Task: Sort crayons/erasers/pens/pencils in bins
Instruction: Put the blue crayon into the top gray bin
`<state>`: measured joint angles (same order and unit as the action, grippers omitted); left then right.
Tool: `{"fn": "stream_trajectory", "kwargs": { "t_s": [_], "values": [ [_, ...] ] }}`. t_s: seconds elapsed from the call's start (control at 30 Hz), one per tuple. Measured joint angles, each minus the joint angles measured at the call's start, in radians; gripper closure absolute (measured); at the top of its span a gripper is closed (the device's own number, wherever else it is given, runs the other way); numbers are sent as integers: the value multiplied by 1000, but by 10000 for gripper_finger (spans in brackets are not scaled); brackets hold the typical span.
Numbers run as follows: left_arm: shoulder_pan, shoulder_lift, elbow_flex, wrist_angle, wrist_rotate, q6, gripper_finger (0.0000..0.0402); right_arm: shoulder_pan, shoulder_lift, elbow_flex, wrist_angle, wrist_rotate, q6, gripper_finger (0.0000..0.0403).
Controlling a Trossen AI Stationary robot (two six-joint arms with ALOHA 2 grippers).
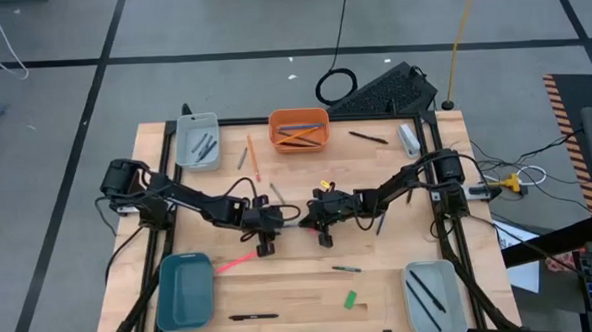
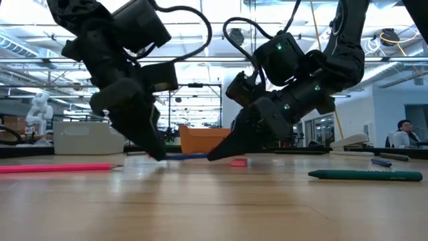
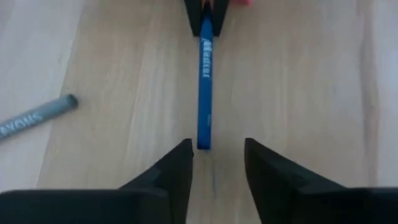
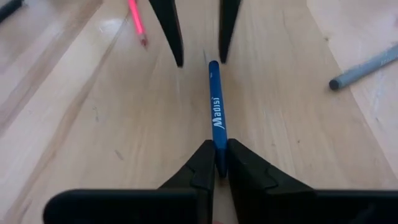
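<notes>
Blue pencil (image 4: 215,112) held just above the wooden table (image 1: 281,277) right at centre, and it's stretched between the two arms. The right gripper (image 4: 219,163) has its fingers pinched tight on one end of that pencil, tips down at the wood. Facing it, the left gripper (image 3: 216,155) sits with a narrow gap between its fingers, the pencil's other end just short of that gap, not clamped, nothing in its hold. From table height both grippers angle down toward each other with the pencil low between them, and a pink eraser (image 2: 238,161) shows on the table by the right gripper. A grey crayon (image 3: 36,117) lies beside the left gripper. A pink pencil (image 1: 236,261) rests between the left gripper and the teal bin (image 1: 184,291). Farther out: the orange bin (image 1: 298,129) at the far edge with pencils in it, a pale grey bin (image 1: 197,140) at the far left, another pale grey bin (image 1: 434,295) near right with pens inside, and a green eraser (image 1: 350,300) on the near side.
</notes>
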<state>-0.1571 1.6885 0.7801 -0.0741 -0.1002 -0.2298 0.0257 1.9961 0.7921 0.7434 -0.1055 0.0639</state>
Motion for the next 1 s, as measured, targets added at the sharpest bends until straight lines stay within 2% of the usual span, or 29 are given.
{"fn": "stream_trajectory", "kwargs": {
  "t_s": [0.13, 0.27, 0.4, 0.8, 1.0],
  "values": [
    [0, -2, 2, 25, 2, 1, 235, 0, 0, 0, 25, 0, 0, 377],
    [0, -2, 2, 21, -7, -4, 238, 0, -6, 0, 52, -3, -2, 377],
    [0, -3, 2, 23, -4, 1, 265, 1, -10, 0, 57, -4, -1, 377],
    [13, -4, 3, 37, 23, 52, 383, 5, -11, 1, 81, -31, 0, 371],
    [13, -23, 5, 26, 22, 73, 378, 11, -11, 1, 82, -31, 4, 310]
  ]
}}
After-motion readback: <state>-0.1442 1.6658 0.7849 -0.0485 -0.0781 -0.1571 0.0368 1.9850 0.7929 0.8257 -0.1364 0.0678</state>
